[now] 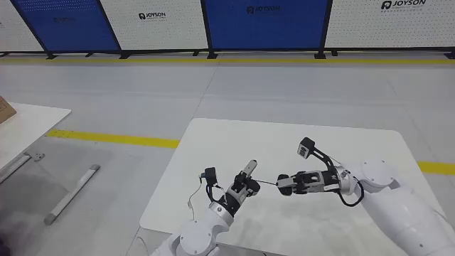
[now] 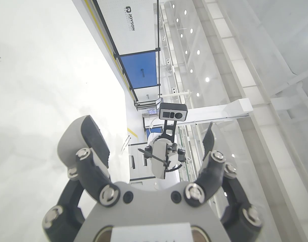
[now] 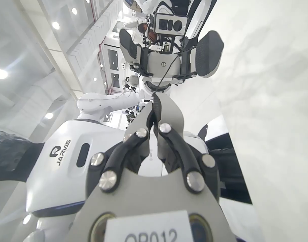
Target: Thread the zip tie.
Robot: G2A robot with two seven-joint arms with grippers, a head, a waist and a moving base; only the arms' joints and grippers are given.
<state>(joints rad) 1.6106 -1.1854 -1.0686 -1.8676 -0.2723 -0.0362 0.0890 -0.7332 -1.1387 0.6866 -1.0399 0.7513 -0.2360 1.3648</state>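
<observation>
Well, the white table (image 1: 298,142) has both arms up above it, facing each other. The right gripper (image 3: 155,101) is pinched tight on one end of the zip tie (image 3: 166,72) — the thin dark strip pokes straight out toward the left gripper (image 2: 152,134), which gapes wide and holds nothing. No loop yet — the threading looks barely started.

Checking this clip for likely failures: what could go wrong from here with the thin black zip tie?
1. The thin black zip tie is pinched at one end only by the shut right gripper, so its long free end could flex off line.
2. The left gripper is open and holds nothing; closing might knock the tie aside.
3. A slip would likely drop it onto the white table.
</observation>
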